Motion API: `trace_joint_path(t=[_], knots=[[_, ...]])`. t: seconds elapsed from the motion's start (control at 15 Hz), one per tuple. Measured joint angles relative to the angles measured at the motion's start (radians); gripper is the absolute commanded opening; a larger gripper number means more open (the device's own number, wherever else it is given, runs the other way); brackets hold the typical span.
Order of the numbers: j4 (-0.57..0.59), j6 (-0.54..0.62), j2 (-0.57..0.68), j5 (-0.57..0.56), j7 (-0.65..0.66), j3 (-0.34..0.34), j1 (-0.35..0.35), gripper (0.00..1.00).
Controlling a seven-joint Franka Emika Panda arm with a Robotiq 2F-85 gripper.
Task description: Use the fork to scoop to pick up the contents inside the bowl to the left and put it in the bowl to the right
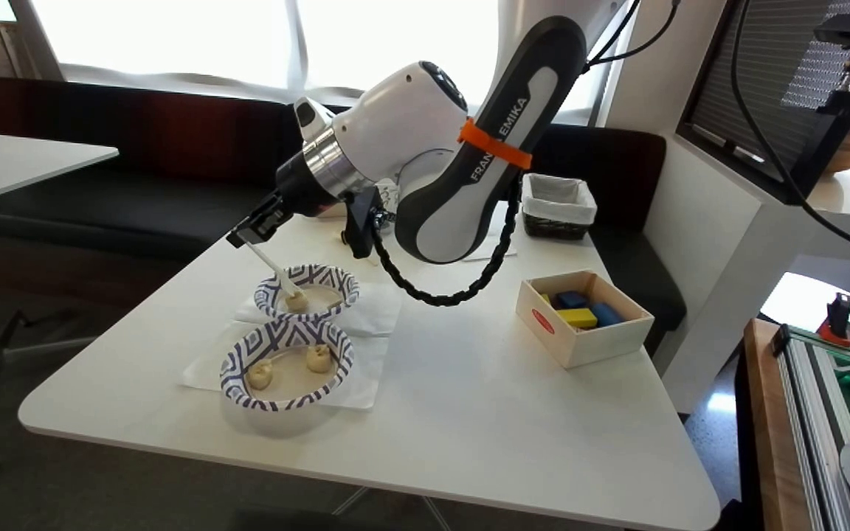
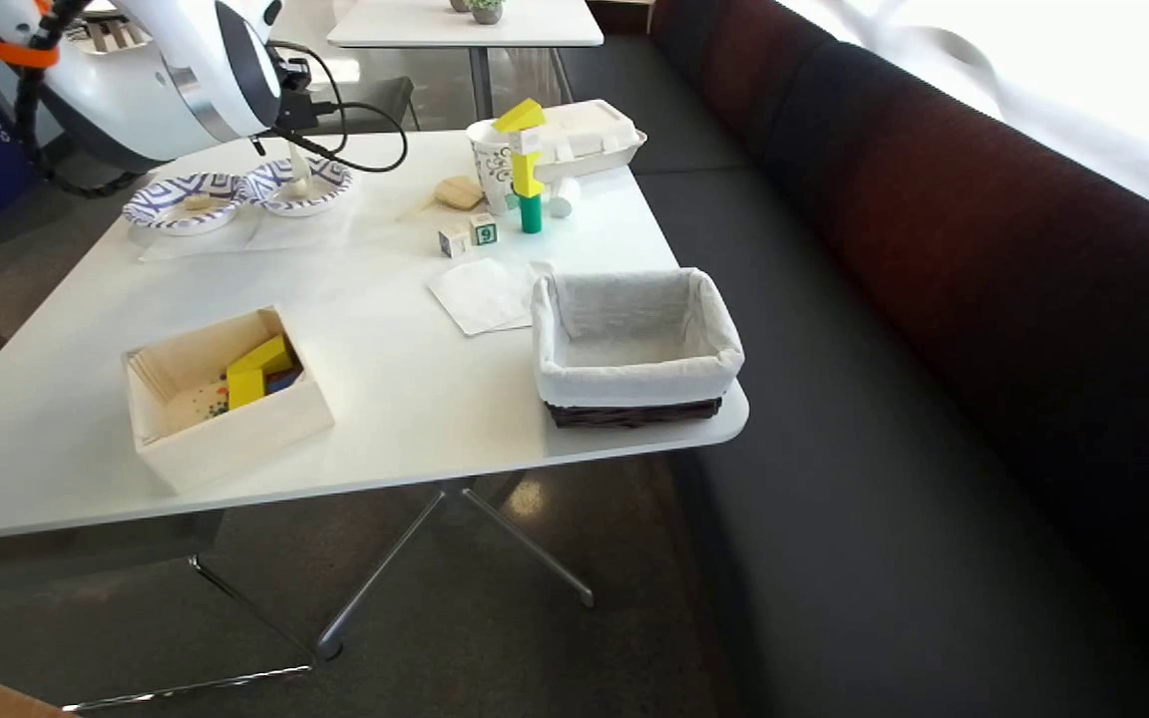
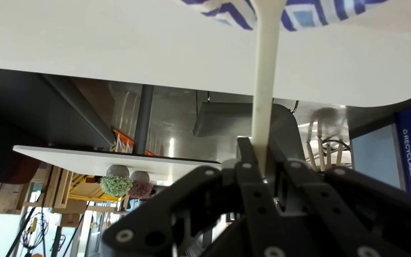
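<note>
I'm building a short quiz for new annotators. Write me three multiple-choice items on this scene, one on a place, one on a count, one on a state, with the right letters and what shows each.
1. Where does the wooden box of blocks stand?
A. On the dark bench seat
B. On the floor
C. On the white table

2. How many pale lumps lie in the patterned bowl that the fork is not in?
A. Two
B. Four
C. Five

3. How do the jaws stand?
A. Wide apart, holding nothing
B. Shut on the fork
C. Shut with nothing between them

1: C, since both exterior views show the box on the white table.
2: A, since an exterior view shows just two there.
3: B, since the wrist view shows the fork's handle gripped between the jaws.
</note>
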Motion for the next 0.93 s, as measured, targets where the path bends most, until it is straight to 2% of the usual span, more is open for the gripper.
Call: trace_joint_path(t=[0.4,0.53,0.73,0.93], knots=[[0.037,-0.083,0.035,-0.028,0.003,0.089,-0.058,0.88],[0.039,-0.083,0.031,-0.028,0.004,0.106,-0.070,1.00],[0.038,-0.083,0.012,-0.006,0.015,0.107,-0.075,1.00],[0.020,-0.083,-0.031,0.090,0.034,0.068,-0.055,1.00]])
